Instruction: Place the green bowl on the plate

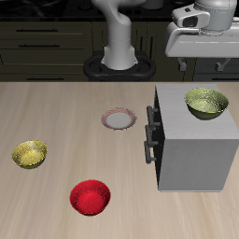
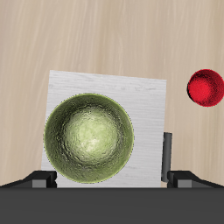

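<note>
Green bowl [image 1: 206,103] upright atop grey cabinet [image 1: 196,154]. Plate [image 1: 119,119] on tabletop [image 1: 56,112] beside cabinet. End effector [image 1: 203,19] raised above bowl; finger state indeterminable.

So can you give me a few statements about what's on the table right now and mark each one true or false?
1. The green bowl sits on top of the grey cabinet. True.
2. The green bowl is already on the plate. False: the plate lies bare on the table, apart from the cabinet.
3. The gripper is holding the green bowl. False: it is above the bowl and holds nothing; the wrist view looks down into the bowl.
4. The red bowl is nearer the table's front edge than the plate. True.
5. The yellow bowl is stacked inside the red bowl. False: the two stand apart on the table.
</note>
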